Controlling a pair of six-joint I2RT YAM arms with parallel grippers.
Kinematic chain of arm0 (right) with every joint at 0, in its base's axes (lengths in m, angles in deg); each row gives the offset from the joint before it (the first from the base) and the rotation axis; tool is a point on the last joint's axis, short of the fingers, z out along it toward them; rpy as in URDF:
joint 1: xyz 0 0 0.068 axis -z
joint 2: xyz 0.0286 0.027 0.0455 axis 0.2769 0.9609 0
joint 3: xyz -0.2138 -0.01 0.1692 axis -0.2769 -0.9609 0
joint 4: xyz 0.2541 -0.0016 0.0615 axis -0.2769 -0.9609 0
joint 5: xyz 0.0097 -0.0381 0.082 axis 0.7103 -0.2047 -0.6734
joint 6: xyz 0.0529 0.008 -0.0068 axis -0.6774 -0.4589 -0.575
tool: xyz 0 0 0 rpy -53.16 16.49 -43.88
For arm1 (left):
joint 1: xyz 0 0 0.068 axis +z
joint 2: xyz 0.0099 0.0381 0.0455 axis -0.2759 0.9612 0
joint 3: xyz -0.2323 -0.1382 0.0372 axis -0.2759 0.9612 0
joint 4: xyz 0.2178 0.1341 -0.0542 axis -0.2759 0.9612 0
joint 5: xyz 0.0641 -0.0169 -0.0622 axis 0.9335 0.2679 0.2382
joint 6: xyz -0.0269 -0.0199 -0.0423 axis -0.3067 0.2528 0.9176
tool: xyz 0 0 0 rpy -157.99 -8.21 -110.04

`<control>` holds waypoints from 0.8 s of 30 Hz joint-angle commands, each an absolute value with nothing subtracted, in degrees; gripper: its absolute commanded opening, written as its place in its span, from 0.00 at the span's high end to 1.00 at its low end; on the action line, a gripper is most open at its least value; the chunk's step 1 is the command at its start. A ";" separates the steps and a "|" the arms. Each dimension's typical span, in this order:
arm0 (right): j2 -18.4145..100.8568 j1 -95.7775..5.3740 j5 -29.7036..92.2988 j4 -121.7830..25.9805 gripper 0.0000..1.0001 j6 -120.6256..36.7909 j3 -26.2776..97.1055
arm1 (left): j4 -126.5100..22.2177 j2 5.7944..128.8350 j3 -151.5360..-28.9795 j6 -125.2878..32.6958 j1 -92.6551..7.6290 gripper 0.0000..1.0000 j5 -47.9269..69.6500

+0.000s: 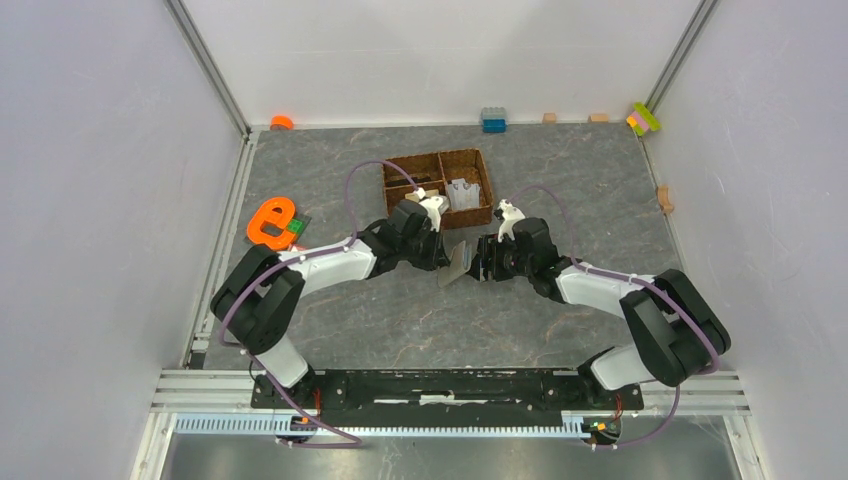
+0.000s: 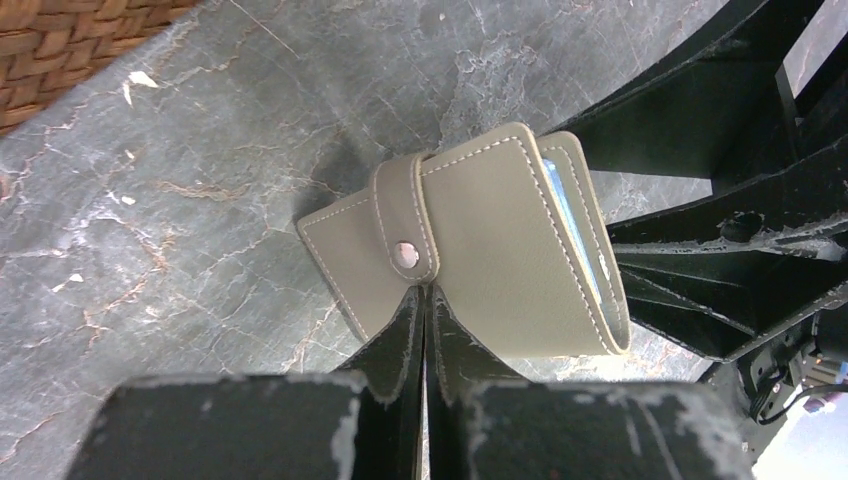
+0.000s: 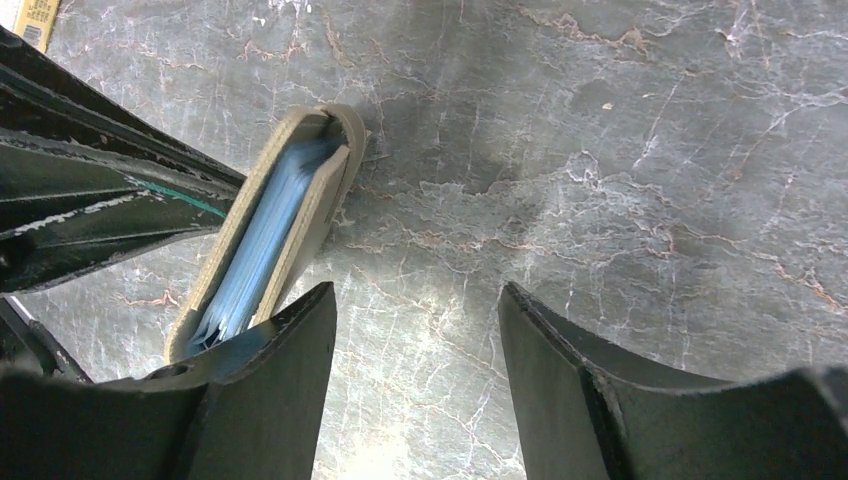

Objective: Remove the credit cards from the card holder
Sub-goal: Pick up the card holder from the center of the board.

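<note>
left gripper jaws together, pinching card holder edge below snap tab, right gripper jaws apart beside it, near woven basket

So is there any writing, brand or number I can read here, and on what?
"e": not printed, only the shape of the orange toy at the left.
Dark print on the tan slip in the right wrist view's corner: too blurred to read.
On the card holder: no text visible.
</note>
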State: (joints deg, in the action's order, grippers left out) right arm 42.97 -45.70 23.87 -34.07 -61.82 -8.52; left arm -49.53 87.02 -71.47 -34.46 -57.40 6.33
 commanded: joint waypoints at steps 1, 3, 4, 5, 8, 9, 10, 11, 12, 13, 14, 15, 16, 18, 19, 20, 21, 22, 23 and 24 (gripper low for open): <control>40.91 -45.96 23.18 -31.97 0.34 -61.18 -6.74 | -52.49 83.55 -70.53 -36.05 -57.50 0.98 9.70; 38.39 -45.95 23.33 -29.23 0.34 -61.79 -8.71 | -52.50 83.07 -70.09 -35.52 -57.50 0.98 10.85; 37.32 -46.00 22.81 -27.32 0.33 -62.13 -9.91 | -52.50 82.97 -69.96 -35.34 -57.42 0.98 11.11; 35.94 -45.96 21.60 -24.80 0.31 -62.46 -11.21 | -52.50 83.01 -69.96 -35.22 -57.41 0.98 11.12; 35.01 -45.95 17.55 -19.80 0.23 -63.77 -13.13 | -51.80 84.09 -70.67 -34.53 -57.41 0.97 10.39; 35.63 -45.96 15.83 -18.69 0.18 -64.30 -13.19 | -51.31 84.68 -71.17 -34.35 -57.41 0.96 10.26; 36.32 -45.96 14.72 -17.89 0.14 -64.88 -13.19 | -50.61 85.36 -71.61 -34.24 -57.41 0.95 10.31; 37.01 -45.96 13.88 -17.25 0.10 -65.22 -13.10 | -50.31 86.01 -72.16 -34.08 -57.41 0.94 10.52; 37.79 -45.96 13.28 -16.87 0.08 -65.54 -12.98 | -48.53 86.54 -72.75 -33.91 -57.41 0.93 11.01; 38.43 -45.96 12.57 -16.72 0.06 -65.65 -12.75 | -47.16 87.31 -73.45 -33.65 -57.41 0.92 11.33; 38.90 -45.96 12.34 -16.65 0.05 -65.85 -12.61 | -46.37 87.99 -73.94 -33.47 -57.41 0.92 11.34; 39.05 -45.96 12.26 -16.43 0.04 -66.00 -12.62 | -46.12 88.61 -74.28 -33.34 -57.41 0.91 11.16; 39.15 -45.96 12.25 -16.29 0.04 -66.12 -12.70 | -46.10 89.07 -74.42 -33.01 -57.43 0.91 10.98; 38.83 -45.96 12.53 -16.28 0.04 -66.07 -12.77 | -45.96 89.68 -74.73 -32.62 -57.41 0.90 10.52; 38.66 -45.96 12.65 -16.28 0.04 -66.07 -12.93 | -45.96 89.80 -74.91 -32.50 -57.45 0.90 10.13; 38.44 -45.96 12.94 -16.36 0.04 -66.04 -12.92 | -45.91 89.72 -74.88 -32.35 -57.41 0.90 9.89; 38.45 -45.96 13.15 -16.72 0.05 -66.05 -12.90 | -46.04 89.53 -74.75 -32.23 -57.45 0.90 9.79; 38.68 -45.95 13.74 -17.76 0.06 -65.97 -12.60 | -46.18 89.20 -74.61 -32.13 -57.45 0.90 9.79; 39.03 -45.96 14.56 -19.12 0.08 -65.71 -12.10 | -46.29 88.86 -74.45 -32.15 -57.41 0.89 9.85; 39.83 -45.96 14.81 -20.57 0.12 -65.49 -11.35 | -46.28 88.62 -74.34 -32.12 -57.42 0.89 9.93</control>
State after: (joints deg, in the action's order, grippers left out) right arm 38.97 -45.70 14.16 -19.95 -65.63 -12.93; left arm -45.77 89.64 -72.83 -33.78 -57.38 9.98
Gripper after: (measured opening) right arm 0.930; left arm 0.101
